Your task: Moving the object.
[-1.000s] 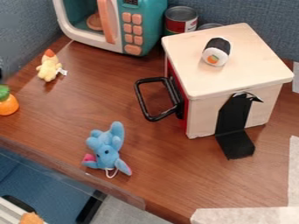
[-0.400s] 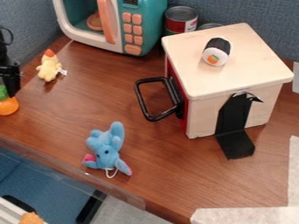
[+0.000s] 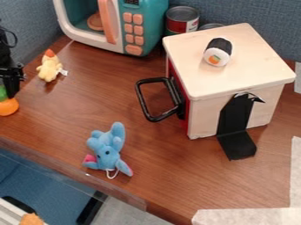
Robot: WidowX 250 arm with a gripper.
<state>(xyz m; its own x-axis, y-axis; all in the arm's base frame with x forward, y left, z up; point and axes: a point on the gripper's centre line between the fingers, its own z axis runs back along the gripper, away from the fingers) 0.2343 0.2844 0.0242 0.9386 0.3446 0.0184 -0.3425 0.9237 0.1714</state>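
The table is brown wood, and a blue wall stands behind it. At the far left, the black gripper hangs down over the table. I cannot tell if it is wide or narrow, or if it has hold of anything. Just below it in the camera view is the orange toy, by the left edge. Its green top is up by the gripper's tip, and its round orange part is nearer the front of the table. I can't tell if they touch. This toy is my best guess for the thing to move, since it is so near the gripper. The next move would need the gripper's two sides around the toy, and it seems to have only a little way to go. If it is off to one side, it could push the toy away. Next comes the yellow chick, farther back, then the blue toy near the front. Both are well apart from the gripper.
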